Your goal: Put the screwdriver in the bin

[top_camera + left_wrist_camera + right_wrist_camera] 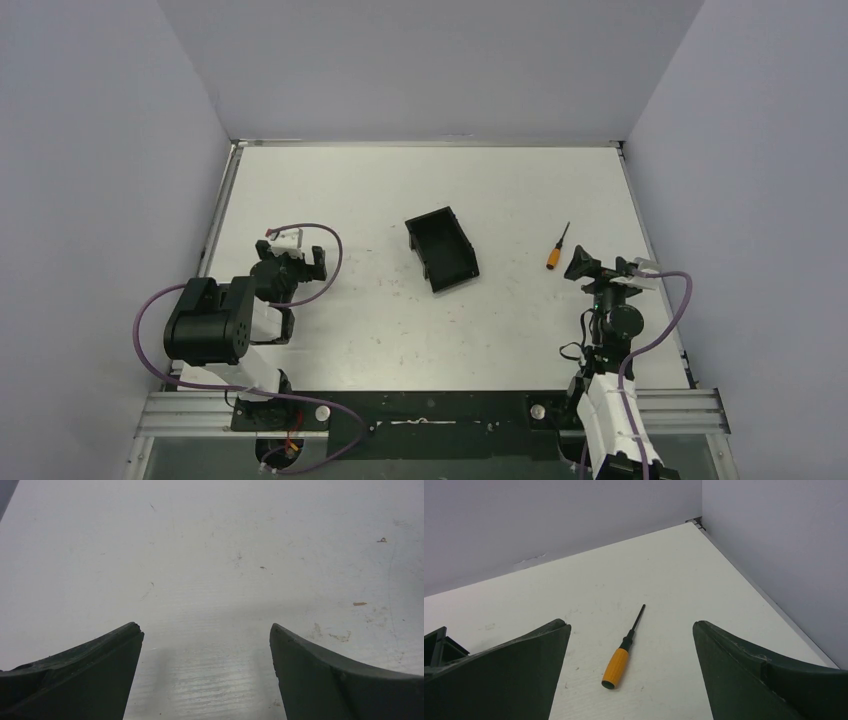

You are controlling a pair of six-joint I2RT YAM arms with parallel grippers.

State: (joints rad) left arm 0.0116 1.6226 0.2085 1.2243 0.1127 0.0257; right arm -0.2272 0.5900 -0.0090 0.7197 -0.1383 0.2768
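The screwdriver (622, 653) lies on the surface (380, 330), well right of the bin (443, 250) and just ahead of the right hand (585, 266), which is spread apart. This is likely the approach step: next it must lower and close on the handle (616, 667). The left hand (206, 631) is spread apart too.

Soft, even overhead light is filling all three views; nothing is blowing out. The table (420, 180) is reading bright white, the walls (100, 150) flat grey-lavender. Shadows are falling faint: a thin one beside the screwdriver (621, 655) in the right wrist view, two blurry streaks at lower centre of the left wrist view. The left tool (205, 627) is showing dark and slightly out of focus at the bottom corners.
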